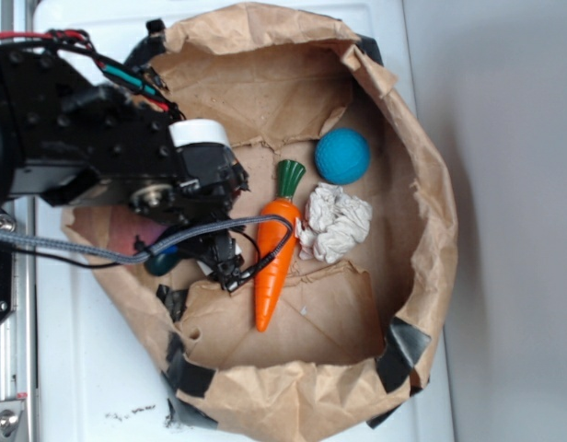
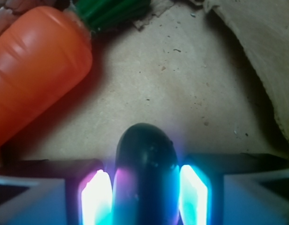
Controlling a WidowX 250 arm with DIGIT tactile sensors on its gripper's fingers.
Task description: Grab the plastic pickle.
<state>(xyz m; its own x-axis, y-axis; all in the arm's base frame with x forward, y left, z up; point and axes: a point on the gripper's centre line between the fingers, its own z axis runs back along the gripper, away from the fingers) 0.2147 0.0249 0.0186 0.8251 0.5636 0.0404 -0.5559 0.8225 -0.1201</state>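
Observation:
The plastic pickle [image 2: 145, 154] is a dark green glossy oblong lying on the brown paper floor of the bag. In the wrist view its rounded end sticks out ahead from between my two glowing pads [image 2: 96, 197], which press against both of its sides. My gripper [image 2: 144, 190] is shut on it. In the exterior view only a dark teal end of the pickle [image 1: 160, 263] shows, under the black arm, with the gripper [image 1: 187, 256] reaching down at the bag's left side. The rest of the pickle is hidden by the arm.
An orange carrot with a green top [image 1: 274, 262] lies just right of the gripper, and in the wrist view the carrot [image 2: 34, 65] fills the upper left. A blue-teal ball [image 1: 342, 156] and a crumpled white cloth [image 1: 336, 223] sit further right. The paper bag's walls [image 1: 431, 230] ring everything.

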